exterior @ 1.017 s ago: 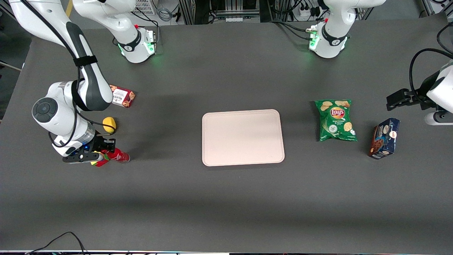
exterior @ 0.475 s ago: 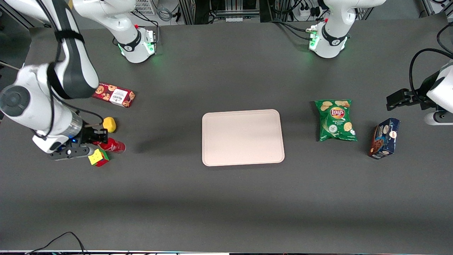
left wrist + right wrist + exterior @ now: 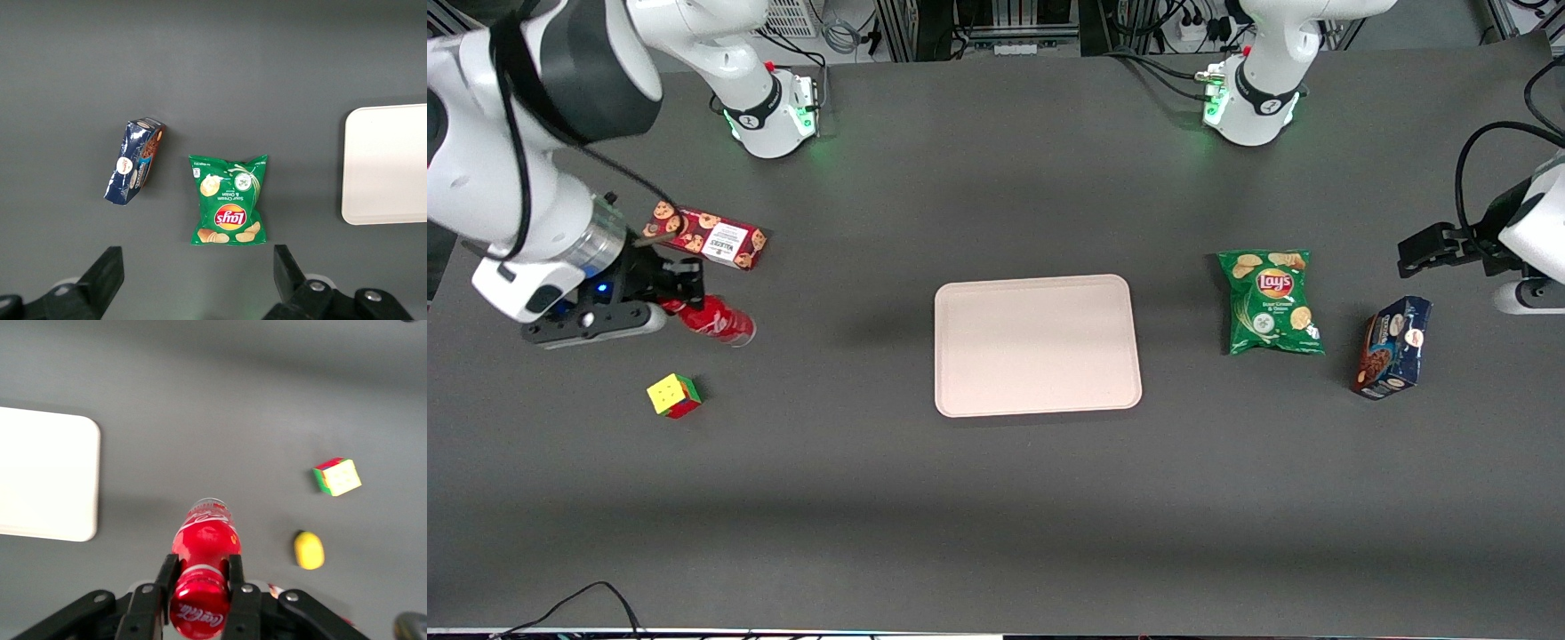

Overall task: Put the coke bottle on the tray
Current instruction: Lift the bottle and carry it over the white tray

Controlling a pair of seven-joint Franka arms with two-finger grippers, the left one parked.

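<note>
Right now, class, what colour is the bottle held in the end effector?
Red all over; the coke bottle shows best in the right wrist view, clamped in the end effector above the table.

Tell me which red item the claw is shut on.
The small red plastic coke bottle, clamped near its neck in the claw and lifted above the table; the flat red cardboard cookie box lies untouched nearby.

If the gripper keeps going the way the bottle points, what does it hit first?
Probably the bare table top below: the gripper, shut on the coke bottle, points straight down at it, though its height is unclear.
</note>
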